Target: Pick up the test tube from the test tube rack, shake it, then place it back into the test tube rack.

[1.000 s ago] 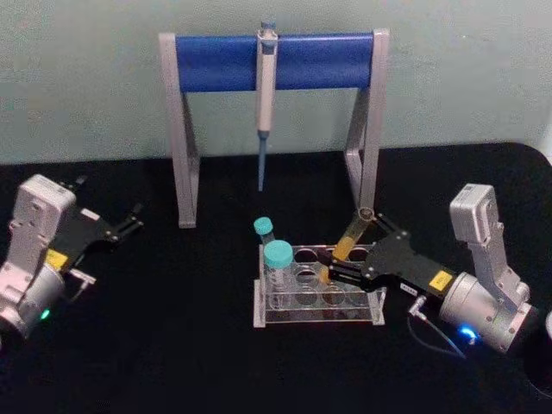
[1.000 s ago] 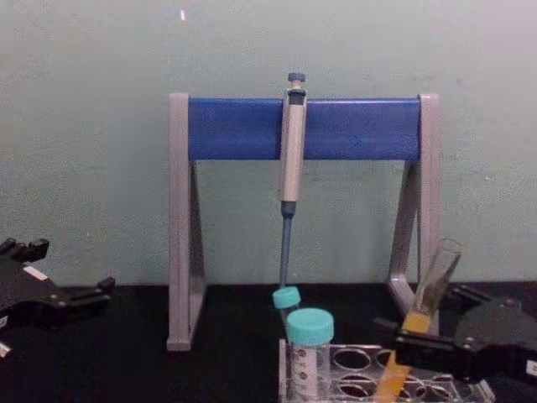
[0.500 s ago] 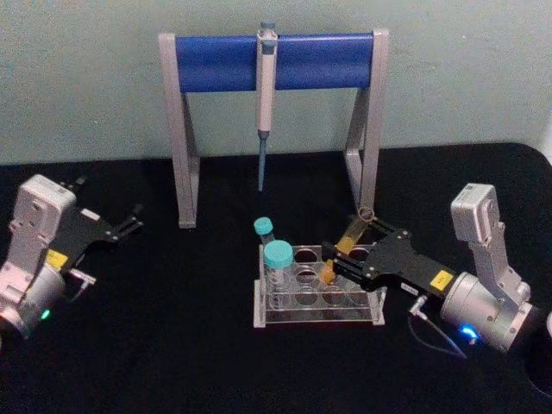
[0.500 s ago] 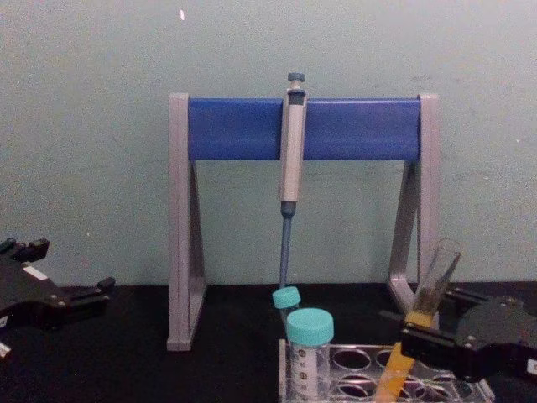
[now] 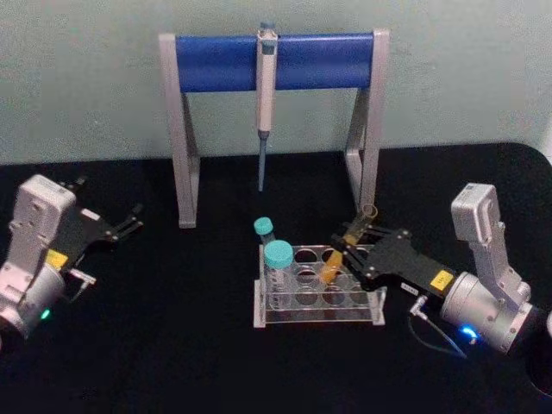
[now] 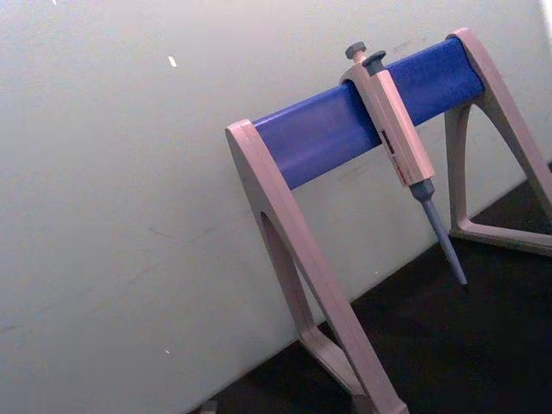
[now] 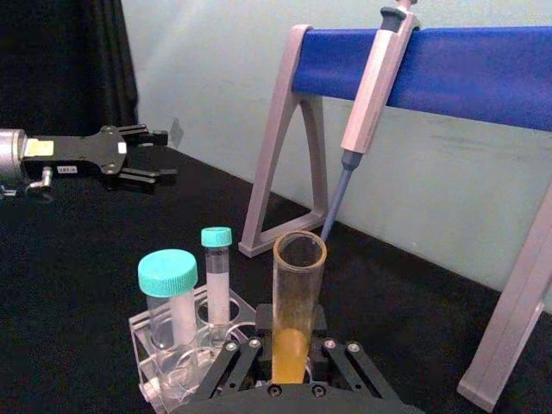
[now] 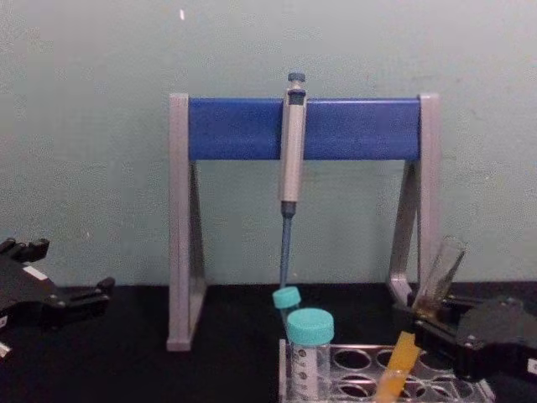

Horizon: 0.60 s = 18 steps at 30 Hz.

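Note:
The test tube (image 5: 332, 263) is a slim clear tube with yellow-orange liquid. It leans to the right, its round end down in a back-row hole of the clear test tube rack (image 5: 285, 316). My right gripper (image 5: 347, 248) holds it above the rack. In the right wrist view the tube (image 7: 298, 293) stands between the gripper (image 7: 291, 341), whose pads press both its sides. The chest view shows the tube (image 8: 398, 361), the rack (image 8: 352, 361) and the gripper (image 8: 424, 323). My left gripper (image 5: 110, 197) rests open at the far left.
A wide teal-capped tube (image 5: 278, 257) and a smaller one (image 5: 264, 228) stand in the rack's left holes. Behind the rack, a pipette (image 5: 266, 86) hangs on the grey-and-blue stand (image 5: 216, 62). A cable (image 5: 434, 335) lies by my right arm.
My right gripper has closed on the tube's upper part. The tube leans as before, its lower end still in the rack. The left arm has not moved.

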Available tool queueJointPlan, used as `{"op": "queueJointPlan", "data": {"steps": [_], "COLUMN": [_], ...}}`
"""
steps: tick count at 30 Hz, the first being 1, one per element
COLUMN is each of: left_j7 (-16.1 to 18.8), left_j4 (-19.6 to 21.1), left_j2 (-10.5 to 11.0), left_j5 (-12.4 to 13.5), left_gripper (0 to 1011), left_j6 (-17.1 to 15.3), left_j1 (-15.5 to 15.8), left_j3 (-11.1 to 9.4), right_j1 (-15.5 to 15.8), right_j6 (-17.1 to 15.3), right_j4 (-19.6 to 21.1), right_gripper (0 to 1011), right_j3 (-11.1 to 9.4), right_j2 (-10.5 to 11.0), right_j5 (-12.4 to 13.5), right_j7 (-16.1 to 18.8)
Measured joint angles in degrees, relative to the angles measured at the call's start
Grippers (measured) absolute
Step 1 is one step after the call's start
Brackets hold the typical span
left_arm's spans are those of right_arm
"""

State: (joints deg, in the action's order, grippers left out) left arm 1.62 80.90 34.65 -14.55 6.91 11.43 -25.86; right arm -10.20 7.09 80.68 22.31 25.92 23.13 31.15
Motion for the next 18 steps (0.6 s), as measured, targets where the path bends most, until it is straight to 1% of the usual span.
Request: {"op": "queueJointPlan", "data": {"steps": [1, 2, 18], "left_j7": [0.00, 0.00, 0.00], "left_j4": [0.00, 0.00, 0.00], "left_j2": [0.00, 0.00, 0.00], "left_j5": [0.00, 0.00, 0.00], "left_gripper": [1001, 1001, 1001], "left_j6": [0.00, 0.00, 0.00], "left_j1": [0.00, 0.00, 0.00], "left_j3": [0.00, 0.00, 0.00], "right_j1": [0.00, 0.00, -0.01], "right_j6": [0.00, 0.00, -0.09], "right_j4": [0.00, 0.00, 0.03], "right_gripper": [232, 224, 224], "right_j3": [0.00, 0.00, 0.00], "right_j2": [0.00, 0.00, 0.06], "right_j5": [0.00, 0.00, 0.00], "right_j7": [0.00, -0.01, 0.03]}}
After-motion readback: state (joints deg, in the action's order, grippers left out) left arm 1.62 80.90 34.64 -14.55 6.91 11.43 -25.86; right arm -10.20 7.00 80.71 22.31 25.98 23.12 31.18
